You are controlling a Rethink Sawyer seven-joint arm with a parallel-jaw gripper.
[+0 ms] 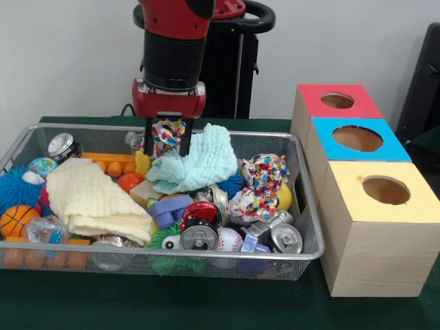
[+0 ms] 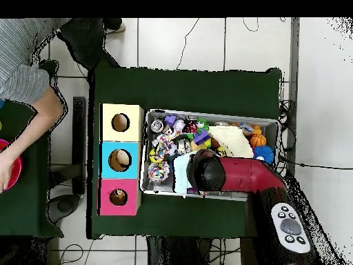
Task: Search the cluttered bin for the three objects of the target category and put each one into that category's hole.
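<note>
The gripper (image 1: 168, 141) hangs over the back of the wire mesh bin (image 1: 311, 227), its two black fingers open around a multicoloured knotted rope toy (image 1: 167, 133) that sits on the clutter, beside a pale green cloth (image 1: 194, 161). A second rope toy (image 1: 261, 184) of the same bright weave lies on the heap toward the bin's box-side end, resting against soda cans (image 1: 285, 238) and a baseball (image 1: 229, 239); if rope toys are the target category, a third is visible at that end too. A cream waffle cloth (image 1: 93, 198) covers much of the other half, with a small basketball (image 1: 17, 218), a blue spiky ball (image 1: 15, 187) and orange balls (image 1: 115, 168) around it. Beside the bin stand three wooden boxes with round holes, topped red (image 1: 338, 100), blue (image 1: 357, 138) and yellow (image 1: 385, 190). In the overhead view something pale seems to lie inside the blue box's hole, though what it is cannot be told. By this reading the task is in its early-to-middle stretch: one toy is between the open fingers but not yet held, and two more lie in plain sight. A person's arm (image 2: 38, 117) shows at the edge of the overhead view, well apart from the bin.
</note>
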